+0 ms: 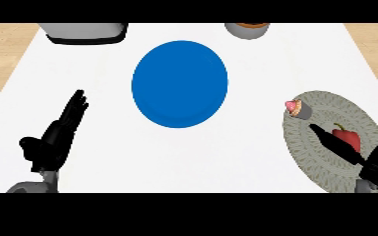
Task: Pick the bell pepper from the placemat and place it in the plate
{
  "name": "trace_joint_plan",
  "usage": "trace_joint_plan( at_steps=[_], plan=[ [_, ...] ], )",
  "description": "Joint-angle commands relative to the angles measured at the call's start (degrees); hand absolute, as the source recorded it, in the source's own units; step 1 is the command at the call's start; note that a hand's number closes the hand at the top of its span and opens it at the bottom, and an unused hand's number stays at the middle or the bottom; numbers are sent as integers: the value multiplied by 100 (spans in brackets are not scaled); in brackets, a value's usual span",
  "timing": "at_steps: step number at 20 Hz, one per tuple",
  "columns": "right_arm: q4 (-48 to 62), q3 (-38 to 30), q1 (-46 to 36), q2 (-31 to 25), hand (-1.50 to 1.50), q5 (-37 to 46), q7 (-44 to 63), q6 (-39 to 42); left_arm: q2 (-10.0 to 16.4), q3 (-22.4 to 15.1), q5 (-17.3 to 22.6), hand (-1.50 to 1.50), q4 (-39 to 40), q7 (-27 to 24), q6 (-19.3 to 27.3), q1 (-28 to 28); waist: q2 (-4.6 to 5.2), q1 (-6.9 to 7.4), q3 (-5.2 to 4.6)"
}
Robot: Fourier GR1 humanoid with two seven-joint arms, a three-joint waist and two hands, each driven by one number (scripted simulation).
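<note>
On placemat [336, 105]: bell pepper [351, 137], right hand [367, 166] alongside, fingers [332, 141] straight, holding nothing; curl round pepper before lifting toward plate [179, 84].

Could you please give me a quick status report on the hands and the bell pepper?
Left hand open, resting at left. Right hand open, fingers at bell pepper, not gripping. Bell pepper on placemat, plate bare. Cupcake beside it, not blocking.

One view, from the robot's head, looks steeply down, fairly near, onto the counter [244, 170].
</note>
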Motion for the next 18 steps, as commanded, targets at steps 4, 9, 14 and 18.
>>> trace_joint_plan(
  at_steps=[4,9,14,18],
  plan=[
    [-704,429,874,-850,-150,1139,2216,721,-89,-70,-110,0,-234,206,114,16,0,46,-7],
    [-1327,390,877,-1711,-150,1083,3754,2134,111,32,-40,0,-302,273,-117,-20,-8,51,-5],
    [-2007,616,834,-1379,-150,1291,4894,2555,-102,176,-140,0,-44,194,-16,-251,5,43,6],
    [-1061,370,301,-1438,-150,1231,4786,3028,-118,204,-221,0,-111,139,-146,-25,10,87,12]
  ],
)
